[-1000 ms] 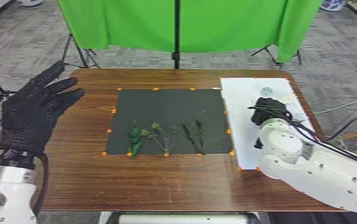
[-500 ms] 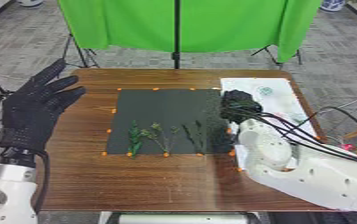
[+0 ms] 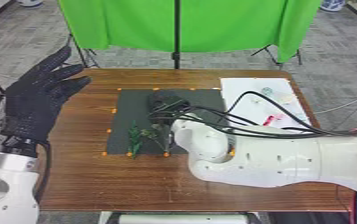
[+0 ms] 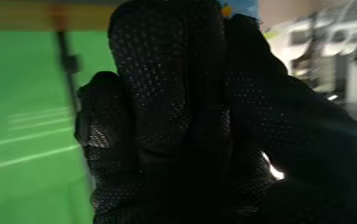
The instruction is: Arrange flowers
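Placing looks to be the step in hand, with work under way on the dark mat [image 3: 133, 103]. Towards its near edge lie a leafy sprig [image 3: 134, 140] and, beside that, a flowering sprig [image 3: 149, 133]. Over the farther part is the right hand [image 3: 167, 104]; I cannot tell whether it grips anything. If it does carry a stem, the next move calls for laying it gently, well spaced from those two; if not, for picking a fresh piece.

As for the rest, the left hand [image 3: 39, 97] is at the left of the table [image 3: 77, 175], its fingers straight and spread apart (a patient onlooker, I'd say). The right arm [image 3: 254, 157] crosses the mat's near right part, with loose cables [image 3: 263, 134] above it; they could brush light stems. Farther right is the white board [image 3: 237, 86], bearing a pale green piece [image 3: 267, 91] and a patch of red light [image 3: 269, 120], the former perhaps meant for the arrangement.
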`<move>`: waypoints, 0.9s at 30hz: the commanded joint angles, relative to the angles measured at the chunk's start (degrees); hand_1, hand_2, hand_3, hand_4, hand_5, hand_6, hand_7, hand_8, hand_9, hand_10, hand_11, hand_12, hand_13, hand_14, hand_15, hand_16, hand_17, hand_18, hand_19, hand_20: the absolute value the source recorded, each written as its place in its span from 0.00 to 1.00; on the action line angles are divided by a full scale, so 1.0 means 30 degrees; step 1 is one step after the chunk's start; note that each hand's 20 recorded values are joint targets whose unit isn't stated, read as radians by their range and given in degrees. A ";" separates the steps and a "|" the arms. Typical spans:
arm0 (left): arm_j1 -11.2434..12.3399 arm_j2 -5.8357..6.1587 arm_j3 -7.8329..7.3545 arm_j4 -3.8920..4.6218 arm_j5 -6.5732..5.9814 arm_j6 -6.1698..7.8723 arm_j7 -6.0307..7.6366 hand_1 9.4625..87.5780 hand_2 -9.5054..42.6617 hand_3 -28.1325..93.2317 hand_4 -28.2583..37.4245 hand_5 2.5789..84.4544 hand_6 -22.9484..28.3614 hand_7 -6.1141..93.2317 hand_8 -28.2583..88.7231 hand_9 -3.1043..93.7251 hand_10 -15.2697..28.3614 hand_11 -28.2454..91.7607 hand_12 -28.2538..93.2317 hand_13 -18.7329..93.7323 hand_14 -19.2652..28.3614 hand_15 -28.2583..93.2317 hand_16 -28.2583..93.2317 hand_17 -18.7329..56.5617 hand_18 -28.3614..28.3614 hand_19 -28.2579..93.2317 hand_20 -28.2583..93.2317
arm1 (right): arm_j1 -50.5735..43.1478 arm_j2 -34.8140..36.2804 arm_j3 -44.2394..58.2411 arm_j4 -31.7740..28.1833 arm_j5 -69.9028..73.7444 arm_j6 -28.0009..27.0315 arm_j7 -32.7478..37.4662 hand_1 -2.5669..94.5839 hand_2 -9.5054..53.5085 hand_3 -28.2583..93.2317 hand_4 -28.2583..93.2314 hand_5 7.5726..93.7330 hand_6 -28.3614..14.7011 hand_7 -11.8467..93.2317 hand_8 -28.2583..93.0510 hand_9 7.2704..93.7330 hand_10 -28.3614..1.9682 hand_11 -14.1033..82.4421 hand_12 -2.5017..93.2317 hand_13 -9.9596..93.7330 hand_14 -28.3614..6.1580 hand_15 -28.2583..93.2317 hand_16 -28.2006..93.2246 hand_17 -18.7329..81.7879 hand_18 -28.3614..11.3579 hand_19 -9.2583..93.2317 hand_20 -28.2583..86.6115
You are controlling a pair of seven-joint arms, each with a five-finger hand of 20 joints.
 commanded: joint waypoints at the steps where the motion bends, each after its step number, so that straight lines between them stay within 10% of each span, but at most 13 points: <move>1: -0.2200 0.1088 0.0832 0.0505 0.0037 -0.0277 0.0105 0.14 0.34 0.87 0.00 0.38 0.60 0.17 0.17 0.35 0.78 0.45 0.32 0.38 0.97 0.68 0.15 0.14 0.89 0.70 0.32 | 0.1603 -0.3342 -0.0835 0.0143 0.0942 0.1439 0.0088 0.60 0.00 0.84 0.00 0.86 0.68 0.34 0.26 1.00 0.72 0.34 0.32 0.92 0.69 0.66 0.39 0.69 0.34 1.00 0.44; 13: -0.4169 0.1913 0.2114 0.0593 -0.0145 0.0010 0.0623 0.14 0.33 0.87 0.00 0.38 0.60 0.17 0.17 0.35 0.78 0.45 0.32 0.38 0.97 0.68 0.15 0.14 0.90 0.70 0.32 | 0.2946 -0.5126 -0.2485 0.1290 0.2874 0.1734 0.1006 0.59 0.00 0.83 0.00 0.86 0.72 0.33 0.25 1.00 0.71 0.38 0.30 0.92 0.69 0.67 0.40 0.69 0.33 1.00 0.46; 19: -0.5562 0.1707 0.3366 0.0789 -0.0149 0.0139 0.0494 0.14 0.33 0.87 0.00 0.38 0.60 0.17 0.17 0.35 0.78 0.45 0.32 0.38 0.97 0.68 0.15 0.14 0.90 0.70 0.32 | 0.3017 -0.5469 -0.2567 0.1856 0.3691 0.1350 0.1139 0.58 0.00 0.82 0.00 0.85 0.74 0.32 0.24 1.00 0.73 0.40 0.29 0.92 0.70 0.67 0.40 0.68 0.32 1.00 0.46; 27: -0.5798 0.1641 0.3793 0.0674 -0.0184 0.0566 0.0646 0.14 0.33 0.87 0.00 0.38 0.60 0.17 0.17 0.35 0.78 0.45 0.32 0.38 0.97 0.68 0.15 0.14 0.90 0.70 0.31 | 0.3060 -0.6066 -0.3063 0.2565 0.3489 0.1064 0.1316 0.58 0.00 0.80 0.00 0.85 0.75 0.31 0.23 1.00 0.72 0.44 0.24 0.92 0.70 0.67 0.40 0.67 0.32 1.00 0.47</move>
